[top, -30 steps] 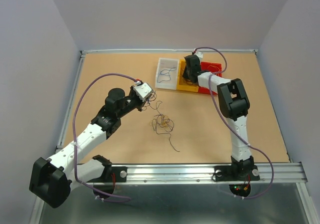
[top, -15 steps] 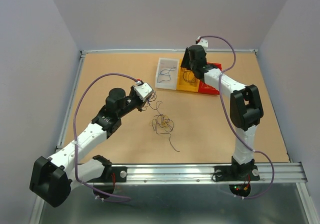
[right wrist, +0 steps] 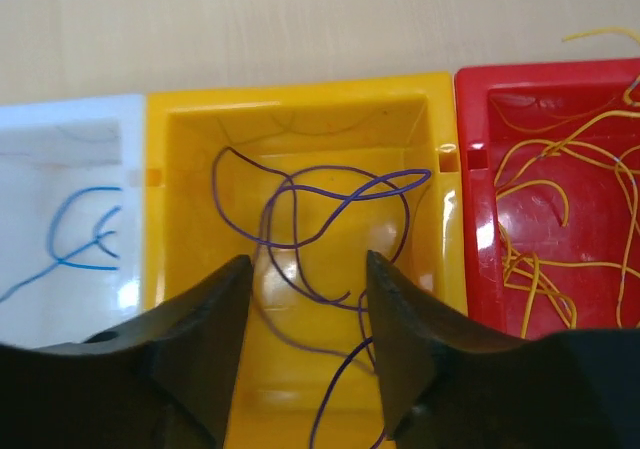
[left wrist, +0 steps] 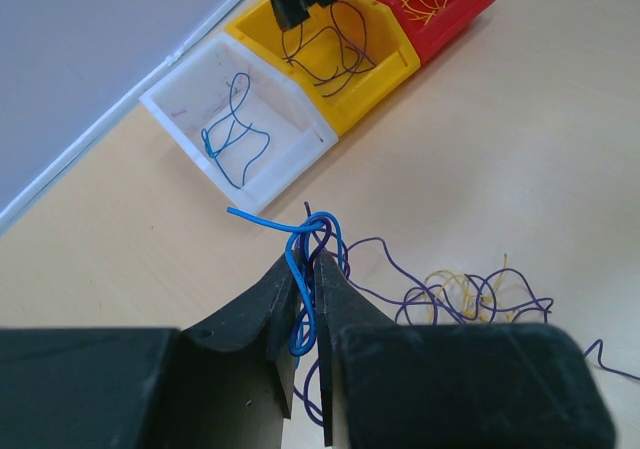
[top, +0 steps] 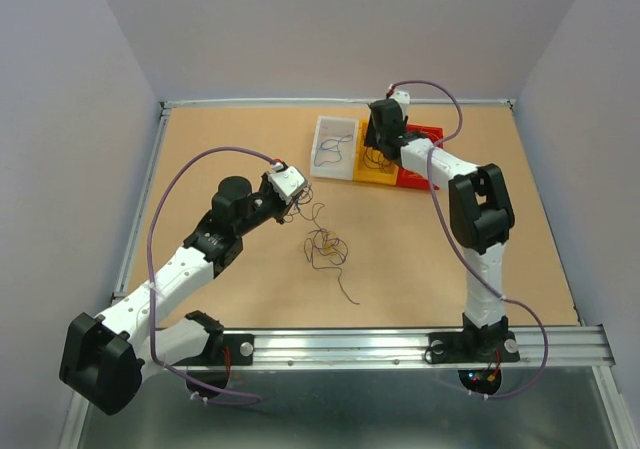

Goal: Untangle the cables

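Note:
A loose tangle of purple and yellow cables (top: 325, 246) lies mid-table, also visible in the left wrist view as curly strands (left wrist: 470, 294). My left gripper (top: 299, 195) hovers just left of it, shut on a blue cable (left wrist: 308, 269) that loops between the fingers, with a purple strand winding around it. My right gripper (right wrist: 308, 269) stands open above the yellow bin (right wrist: 300, 89), nothing between its fingers. Dark purple strands (right wrist: 320, 209) lie in that bin. In the top view the right gripper (top: 377, 157) is at the back, over the bins.
Three bins sit in a row at the back: a white bin (top: 322, 164) with a blue strand (right wrist: 85, 239), the yellow bin (top: 372, 178), and a red bin (top: 432, 131) with yellow strands (right wrist: 540, 259). One long dark strand (top: 345, 287) trails toward the front edge.
My right gripper has opened and lifted a little above the yellow bin, and its arm has shifted. The left arm and the tangle have not moved.

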`<action>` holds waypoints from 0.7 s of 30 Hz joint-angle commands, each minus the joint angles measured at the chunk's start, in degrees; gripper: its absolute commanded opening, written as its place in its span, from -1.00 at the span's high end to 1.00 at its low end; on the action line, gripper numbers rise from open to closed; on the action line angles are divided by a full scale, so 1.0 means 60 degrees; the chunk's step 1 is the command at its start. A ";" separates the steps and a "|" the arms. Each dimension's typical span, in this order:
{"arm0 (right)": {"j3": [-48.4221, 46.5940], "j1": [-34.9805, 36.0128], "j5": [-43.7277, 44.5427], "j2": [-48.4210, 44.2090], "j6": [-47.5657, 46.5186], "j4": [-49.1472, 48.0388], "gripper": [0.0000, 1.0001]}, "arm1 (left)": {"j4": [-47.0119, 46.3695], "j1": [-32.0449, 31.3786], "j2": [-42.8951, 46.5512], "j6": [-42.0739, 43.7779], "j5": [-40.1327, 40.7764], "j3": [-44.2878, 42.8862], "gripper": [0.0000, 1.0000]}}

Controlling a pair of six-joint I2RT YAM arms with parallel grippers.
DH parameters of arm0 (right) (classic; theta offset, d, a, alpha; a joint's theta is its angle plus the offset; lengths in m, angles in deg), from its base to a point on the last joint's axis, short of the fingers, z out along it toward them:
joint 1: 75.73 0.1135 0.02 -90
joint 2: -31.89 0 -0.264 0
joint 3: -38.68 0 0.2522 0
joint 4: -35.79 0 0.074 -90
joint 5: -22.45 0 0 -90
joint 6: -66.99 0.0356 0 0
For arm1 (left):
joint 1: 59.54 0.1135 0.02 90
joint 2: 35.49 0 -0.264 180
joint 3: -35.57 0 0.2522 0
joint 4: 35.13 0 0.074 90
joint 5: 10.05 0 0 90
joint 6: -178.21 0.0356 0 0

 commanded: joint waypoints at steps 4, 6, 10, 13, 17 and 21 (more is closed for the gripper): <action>-0.0598 0.0037 0.0599 0.0937 0.0022 0.0361 0.72 | -0.0298 0.0015 -0.0020 0.0105 -0.0098 -0.0420 0.58; -0.0715 0.0037 0.0613 0.1129 0.0066 0.0376 0.99 | -0.0283 0.0000 -0.0034 0.0119 -0.0098 -0.0449 0.57; -0.1183 0.0023 0.0555 0.1553 -0.0022 0.0376 0.99 | -0.0283 0.0000 -0.0020 0.0134 -0.0069 -0.0435 0.57; -0.1316 0.0022 0.0511 0.1686 -0.0080 0.0376 0.99 | -0.0298 0.0015 -0.0064 0.0149 -0.0069 -0.0420 0.57; -0.1214 0.0022 0.0627 0.1337 -0.0139 0.0362 0.65 | -0.0298 0.0000 -0.0195 0.0149 -0.0127 -0.0464 0.57; -0.0791 0.0037 0.0818 0.0503 -0.0212 0.0361 0.46 | -0.0254 0.0000 -0.0357 0.0163 -0.0113 -0.0537 0.57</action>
